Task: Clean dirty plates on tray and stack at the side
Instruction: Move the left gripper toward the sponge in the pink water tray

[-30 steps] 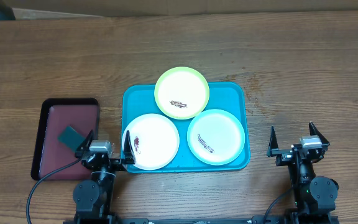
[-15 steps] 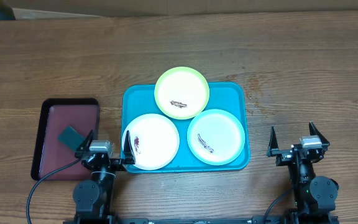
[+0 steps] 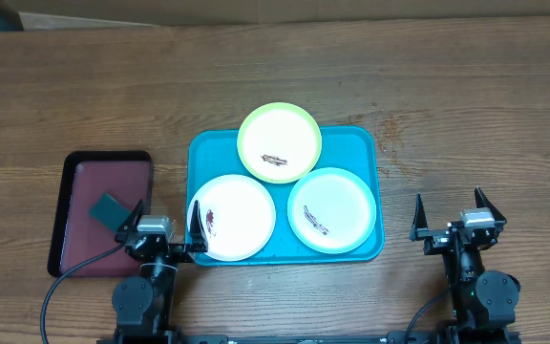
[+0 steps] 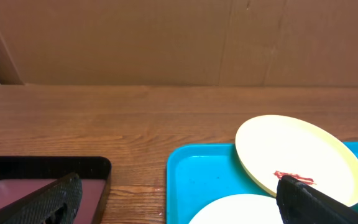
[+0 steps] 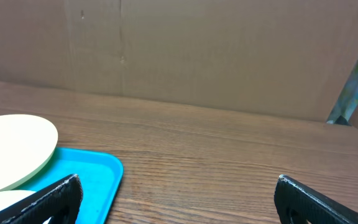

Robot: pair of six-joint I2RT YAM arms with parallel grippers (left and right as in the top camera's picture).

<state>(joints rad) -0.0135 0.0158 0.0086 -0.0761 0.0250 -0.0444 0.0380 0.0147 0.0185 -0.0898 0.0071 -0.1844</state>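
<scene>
The turquoise tray (image 3: 216,155) lies mid-table with three plates on it. The yellow-green plate (image 3: 279,134) overhangs its far rim and has a brown smear. The white plate (image 3: 239,212) sits front left, smeared near its left side. The mint-rimmed plate (image 3: 334,203) sits front right with a smear. My left gripper (image 3: 163,216) is open and empty at the tray's front-left corner; the left wrist view shows the tray (image 4: 194,174) and the yellow-green plate (image 4: 291,152). My right gripper (image 3: 453,210) is open and empty over bare table, right of the tray (image 5: 95,171).
A maroon tray with a black rim (image 3: 84,182) lies left of the turquoise tray and holds a dark-green sponge (image 3: 111,208). A cardboard wall (image 4: 166,37) stands behind the table. Bare wood stretches to the right of the turquoise tray.
</scene>
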